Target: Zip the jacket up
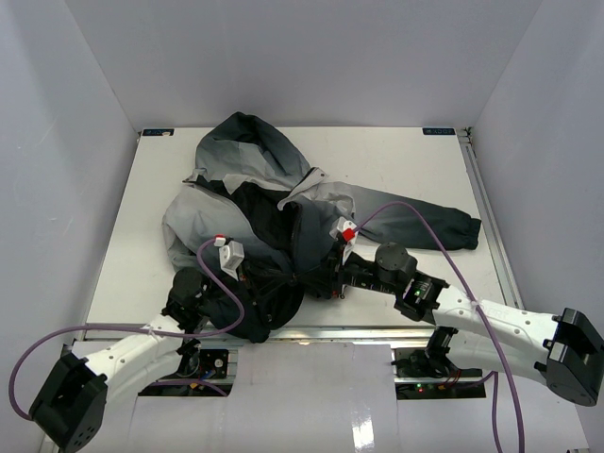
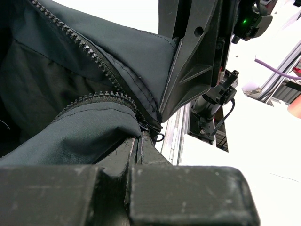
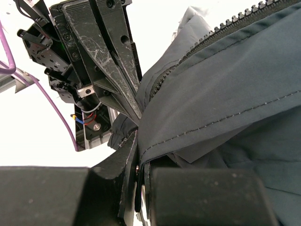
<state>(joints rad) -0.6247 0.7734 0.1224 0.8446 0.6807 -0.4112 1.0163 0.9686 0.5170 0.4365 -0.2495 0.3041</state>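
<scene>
The jacket (image 1: 255, 179) lies spread on the white table (image 1: 406, 160), hood at the back, one sleeve (image 1: 425, 226) stretched to the right. It fades from light grey to dark charcoal. Its front is open and both rows of zipper teeth (image 2: 94, 59) show in the left wrist view. My left gripper (image 1: 281, 283) is shut at the lower end of the zipper, with the slider (image 2: 157, 134) right at its tip (image 2: 139, 136). My right gripper (image 1: 317, 280) faces it closely and is shut on the jacket's front edge (image 3: 197, 127), pinching the fabric (image 3: 141, 155).
The two grippers meet near the table's front edge, over an aluminium rail (image 1: 377, 332). Purple cables (image 1: 415, 212) loop over both arms. White walls enclose the table on three sides. The right gripper's fingers (image 2: 188, 66) fill the upper left wrist view.
</scene>
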